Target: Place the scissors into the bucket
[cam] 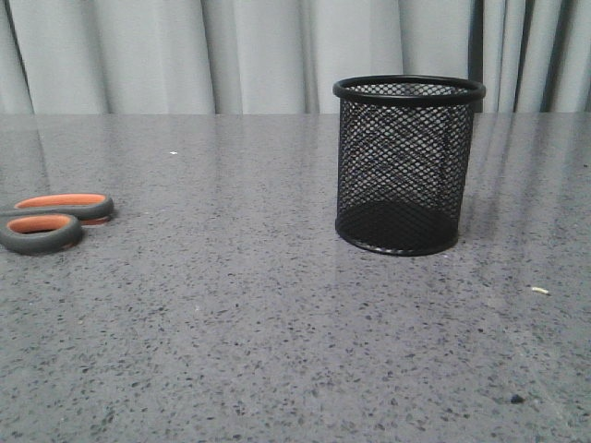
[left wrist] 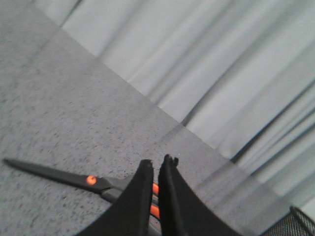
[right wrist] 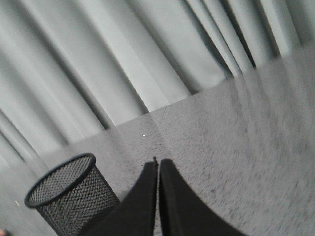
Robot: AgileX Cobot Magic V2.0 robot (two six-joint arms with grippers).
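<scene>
Bare speckled grey worktop (cam: 277, 351) fills the near part of the front view; neither arm shows there. Scissors (cam: 54, 220) lie flat at the far left edge of that view, only the orange-lined loop handles in frame, blades cut off by the edge. Bucket (cam: 407, 164) stands upright, right of centre, well apart from the scissors, and looks empty through the mesh.

Left wrist view: left gripper (left wrist: 156, 164) has its fingers pressed together with just a slit between, holding nothing. Scissors (left wrist: 59, 174) lie just beyond and under the fingertips, handles tucked behind the fingers, long axis running away sideways toward the blade tip, orange pivot visible mid-length. Whether the fingers touch the handles can't be told.

Right gripper (right wrist: 158, 164) is likewise closed and empty, with the bucket (right wrist: 69, 194) near it to one side.

Left arm is clearly the nearer one for the pick (right sits by the bucket). Fingers would need to open and straddle the handles or pivot across the long axis.
</scene>
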